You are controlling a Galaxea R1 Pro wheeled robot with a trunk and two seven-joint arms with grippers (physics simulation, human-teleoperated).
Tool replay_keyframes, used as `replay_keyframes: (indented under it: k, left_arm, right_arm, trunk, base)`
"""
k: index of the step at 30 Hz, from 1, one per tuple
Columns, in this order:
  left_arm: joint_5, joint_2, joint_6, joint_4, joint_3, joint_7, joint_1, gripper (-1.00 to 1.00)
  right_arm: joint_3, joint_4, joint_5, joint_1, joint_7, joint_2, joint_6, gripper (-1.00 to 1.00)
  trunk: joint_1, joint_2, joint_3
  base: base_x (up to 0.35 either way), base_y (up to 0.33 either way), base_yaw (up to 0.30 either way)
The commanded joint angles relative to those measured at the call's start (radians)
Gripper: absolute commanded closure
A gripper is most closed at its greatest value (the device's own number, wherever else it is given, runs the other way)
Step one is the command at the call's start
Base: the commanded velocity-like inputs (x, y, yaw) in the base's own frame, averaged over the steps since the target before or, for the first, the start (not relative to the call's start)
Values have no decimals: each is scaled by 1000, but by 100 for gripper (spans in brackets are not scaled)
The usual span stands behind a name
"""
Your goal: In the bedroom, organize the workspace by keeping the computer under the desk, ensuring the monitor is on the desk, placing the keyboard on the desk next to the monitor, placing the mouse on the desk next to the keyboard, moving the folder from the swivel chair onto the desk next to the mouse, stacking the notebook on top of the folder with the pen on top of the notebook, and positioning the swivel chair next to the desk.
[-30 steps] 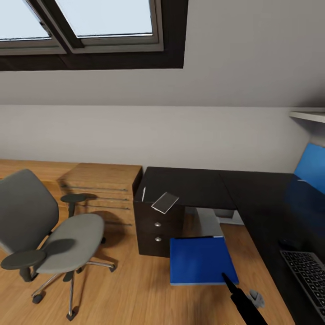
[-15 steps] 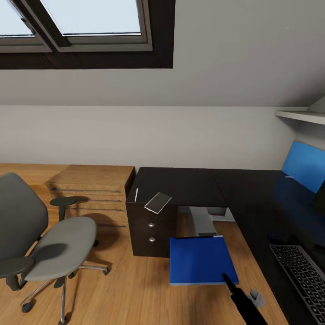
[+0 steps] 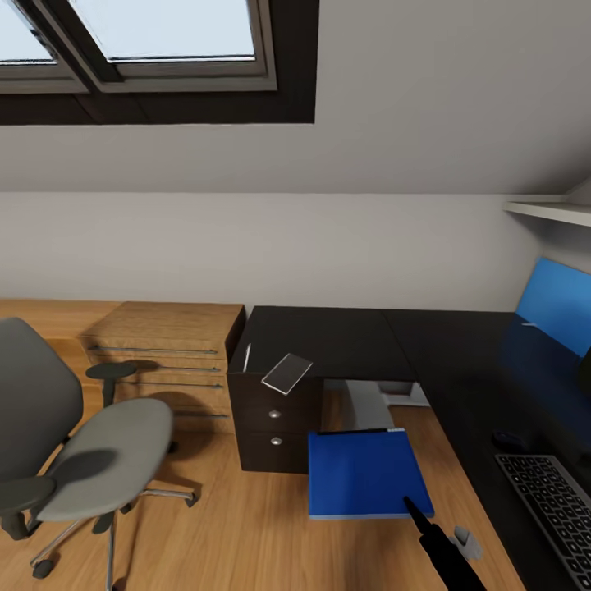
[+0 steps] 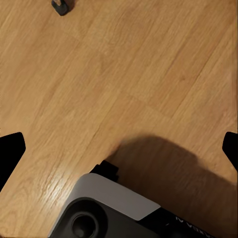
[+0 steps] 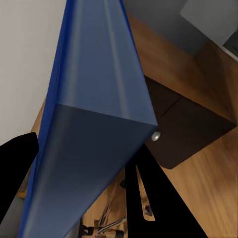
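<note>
Right pincer [image 5: 74, 173]: clamped on the folder [image 3: 365, 474], which I hold flat above the floor beside the bench [image 3: 460, 361].
Left pincer [image 4: 119, 148]: fingers wide apart over bare floor.
Notebook [image 3: 286, 373]: on the bench corner.
Swivel chair [image 3: 90, 451]: well apart from the bench.

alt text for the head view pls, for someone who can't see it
The right gripper holds a blue folder flat above the wooden floor beside a black L-shaped desk. A notebook and keyboard lie on the desk, and an empty grey swivel chair stands at left.
</note>
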Motion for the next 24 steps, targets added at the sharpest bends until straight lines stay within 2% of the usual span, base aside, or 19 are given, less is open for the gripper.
replay_keyframes:
  k: [1,4,18,21,24]
  left_arm:
    - [8,1,-7,-1,-6,8,-1,-100]
    - [7,1,-17,9,-7,6,-1,-100]
    - [8,1,-18,11,-6,6,-1,-100]
    - [8,1,-18,12,-6,6,-1,-100]
    - [8,0,-19,12,-6,6,-1,-100]
  right_arm:
    - [8,1,-8,-1,1,-1,-7,100]
    - [8,1,-8,-1,3,0,-10,100]
    - [8,0,-11,-1,-6,2,-11,100]
    - [-18,-12,-18,-3,-71,1,-11,100]
    - [-65,-64,-20,-6,-194,0,-11,100]
  trunk:
    - [1,-1,-1]
    - [1,-1,-1]
    - [1,-1,-1]
    - [1,-1,-1]
    - [1,-1,-1]
  base:
    - [318,0,0]
    - [170,0,0]
    - [5,0,0]
    - [0,0,0]
    - [0,0,0]
